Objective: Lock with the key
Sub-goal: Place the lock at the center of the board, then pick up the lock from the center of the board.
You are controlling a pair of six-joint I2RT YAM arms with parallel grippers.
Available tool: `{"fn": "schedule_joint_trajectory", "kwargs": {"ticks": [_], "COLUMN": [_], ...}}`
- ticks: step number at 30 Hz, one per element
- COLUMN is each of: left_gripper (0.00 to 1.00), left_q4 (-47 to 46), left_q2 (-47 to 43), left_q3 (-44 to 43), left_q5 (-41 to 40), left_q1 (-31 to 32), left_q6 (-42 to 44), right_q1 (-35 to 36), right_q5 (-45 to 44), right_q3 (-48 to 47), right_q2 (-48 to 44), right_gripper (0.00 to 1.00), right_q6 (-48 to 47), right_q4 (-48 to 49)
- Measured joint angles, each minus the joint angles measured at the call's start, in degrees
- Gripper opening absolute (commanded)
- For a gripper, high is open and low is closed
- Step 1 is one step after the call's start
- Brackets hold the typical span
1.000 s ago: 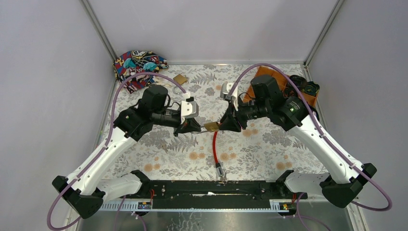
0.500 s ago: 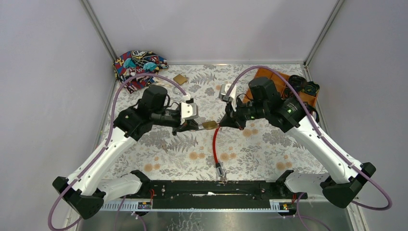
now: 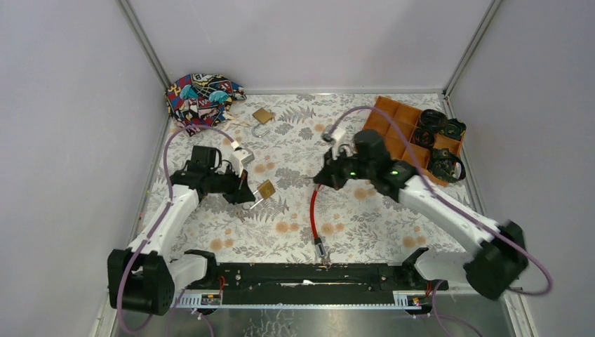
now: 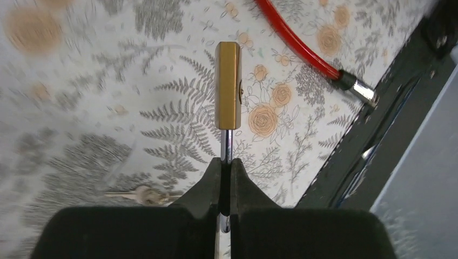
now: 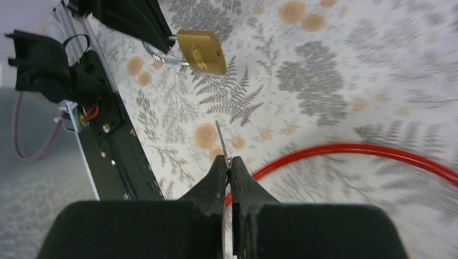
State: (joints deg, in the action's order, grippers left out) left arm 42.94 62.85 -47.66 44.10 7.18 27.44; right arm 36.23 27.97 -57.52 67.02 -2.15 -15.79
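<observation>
My left gripper (image 3: 247, 196) is shut on the steel shackle (image 4: 227, 147) of a brass padlock (image 3: 266, 189) and holds it just above the floral table. In the left wrist view the padlock body (image 4: 227, 86) points away from the fingers. My right gripper (image 3: 323, 176) is shut on a thin key (image 5: 221, 139), its blade sticking out past the fingertips. The key is apart from the padlock (image 5: 202, 51), which shows far ahead in the right wrist view. A red cable (image 3: 313, 210) lies on the table under the right gripper.
A second brass padlock (image 3: 262, 115) lies at the back. A patterned cloth pouch (image 3: 202, 92) sits in the back left corner. An orange tray (image 3: 393, 116) with black parts (image 3: 440, 125) stands at the back right. Loose keys (image 4: 137, 193) lie under the left gripper. A black rail (image 3: 309, 272) runs along the near edge.
The padlock and key were together at mid-table; now they are apart. My left gripper has carried the padlock left and lower. My right arm has dropped lower, key still held.
</observation>
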Motion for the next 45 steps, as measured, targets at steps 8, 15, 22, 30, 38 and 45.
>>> {"fn": "schedule_joint_trajectory", "kwargs": {"ticks": [8, 15, 22, 30, 38, 45], "left_gripper": [0.0, 0.0, 0.3, 0.73, 0.76, 0.99], "left_q4": [-31.5, -50.3, -55.4, -49.3, -30.4, -23.4], "left_q2": [8.5, 15.6, 23.3, 24.2, 24.9, 46.0], "left_q3": [11.2, 17.1, 17.9, 15.4, -7.7, -42.8], "left_q5": [-1.7, -6.2, -9.4, -15.8, -24.9, -25.5], "left_q1": [-1.6, -1.6, -1.6, -2.0, -2.4, -2.4], "left_q6": [-43.1, -62.9, -71.9, -73.0, -55.2, -27.8], "right_q1": [3.6, 3.0, 1.2, 1.1, 0.7, 0.7], "right_q5": [0.5, -0.2, 1.2, -2.6, -11.0, -17.0], "right_q3": [3.3, -4.9, -8.4, -16.3, -24.2, -24.3], "right_q2": [29.0, 42.2, 48.7, 51.2, 48.1, 40.9], "right_gripper": [0.0, 0.0, 0.07, 0.64, 0.79, 1.0], "right_q6": [24.7, 33.8, 40.5, 36.4, 27.4, 21.3], "right_q4": [25.2, 30.1, 33.8, 18.9, 5.0, -0.8]}}
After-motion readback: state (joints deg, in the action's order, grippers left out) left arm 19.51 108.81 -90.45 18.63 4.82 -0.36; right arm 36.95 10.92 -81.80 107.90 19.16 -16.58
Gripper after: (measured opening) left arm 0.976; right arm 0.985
